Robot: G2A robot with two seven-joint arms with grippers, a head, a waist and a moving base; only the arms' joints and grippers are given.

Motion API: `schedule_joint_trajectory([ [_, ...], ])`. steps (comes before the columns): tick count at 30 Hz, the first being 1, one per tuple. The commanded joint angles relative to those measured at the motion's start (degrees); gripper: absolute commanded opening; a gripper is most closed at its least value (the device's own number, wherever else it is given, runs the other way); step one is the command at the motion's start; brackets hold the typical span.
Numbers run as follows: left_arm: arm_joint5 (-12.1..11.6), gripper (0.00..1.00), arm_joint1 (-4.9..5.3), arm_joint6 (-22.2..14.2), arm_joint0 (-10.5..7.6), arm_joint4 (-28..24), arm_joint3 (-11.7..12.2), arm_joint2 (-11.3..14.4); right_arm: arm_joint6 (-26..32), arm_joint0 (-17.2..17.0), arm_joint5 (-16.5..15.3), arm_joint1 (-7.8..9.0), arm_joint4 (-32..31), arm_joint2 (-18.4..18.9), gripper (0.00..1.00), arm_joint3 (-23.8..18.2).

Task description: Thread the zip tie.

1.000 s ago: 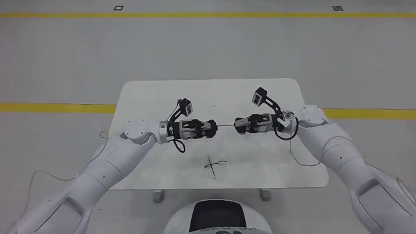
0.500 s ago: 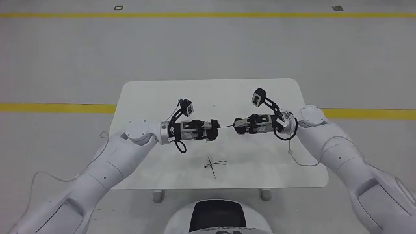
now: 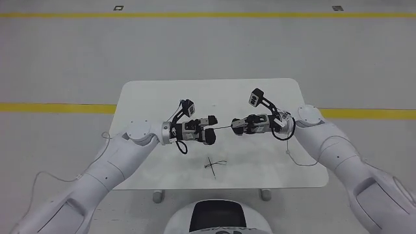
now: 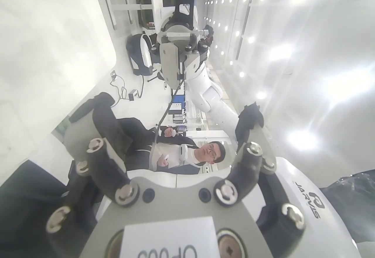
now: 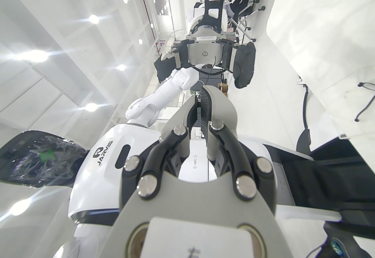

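Loose strands: a small tangle of thin black strands (image 3: pixel 212 164) lies on the table at lower centre of the top view, nearer the robot than both grippers and apart from them. They may be spare ties, but I cannot tell.

Left gripper: the black-and-grey left gripper (image 3: pixel 214 135) sits just left of centre and points right. Its jaws stand wide apart and grip nothing.

Zip tie: the thin black plastic zip tie (image 3: pixel 225 129) runs as a near-straight line across the centre, in the gap between the two grippers and above the table. Its free end reaches in between the left jaws, towards the palm. Whether it touches anything there is too fine to see. I cannot make out its head.

Right gripper: the black-and-grey right gripper (image 3: pixel 234 127) sits just right of centre and points left. Its jaws are pinched together on the tie's other end.

Table: the white rounded table (image 3: pixel 162 97) lies under both arms, with bare surface towards the upper part of the frame.

Change: over the last second the left gripper's tip has dropped slightly lower in the top view and now looks broader. The right gripper has edged a little to the left. The tie lies at much the same slant as it did.

Reading: the right arm alone appears to carry the tie now. The spread left jaws look ready to take the free end, so threading is not yet done. Closing too early or off-line could knock the thin tip aside.
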Motion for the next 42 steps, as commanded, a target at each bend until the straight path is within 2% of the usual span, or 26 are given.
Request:
schedule_joint_trajectory([
  [1, 0.50, 1.00, -0.04, 1.56, 0.37, 0.61, -0.69, 0.07, -1.91, -0.61, 0.27, 0.00, -0.71, 0.20, 0.00, -1.14],
  [6, 1.51, 1.00, -0.09, 2.84, 0.96, 0.32, -1.42, -0.42, -2.11, -2.24, 1.03, 0.39, -1.09, 2.12, 0.00, -3.78],
  [13, 2.03, 1.00, -0.23, 3.16, 1.21, 0.73, -1.63, -0.77, -1.49, -3.48, 1.84, 0.35, -1.08, 3.99, 0.00, -5.30],
  [31, 2.65, 1.00, -0.76, 2.41, 1.25, 1.27, -1.46, -1.24, -1.39, -3.76, 3.79, -1.30, -3.35, 5.35, 0.00, -5.08],
  [35, 2.82, 0.78, -0.88, 2.22, 1.22, 1.39, -1.46, -1.29, -1.33, -3.75, 3.97, -1.64, -3.84, 5.66, 0.00, -4.81],
  [36, 2.85, 0.65, -0.91, 2.18, 1.21, 1.43, -1.43, -1.31, -1.34, -3.74, 4.02, -1.71, -3.99, 5.73, 0.00, -4.74],
  [39, 2.91, 0.47, -0.99, 2.04, 1.19, 1.52, -1.35, -1.37, -1.40, -3.72, 4.27, -1.94, -4.45, 5.95, 0.00, -4.40],
  [42, 2.93, 0.41, -1.07, 1.98, 1.17, 1.62, -1.26, -1.44, -1.76, -3.66, 4.76, -2.18, -4.93, 6.16, 0.00, -3.95],
])
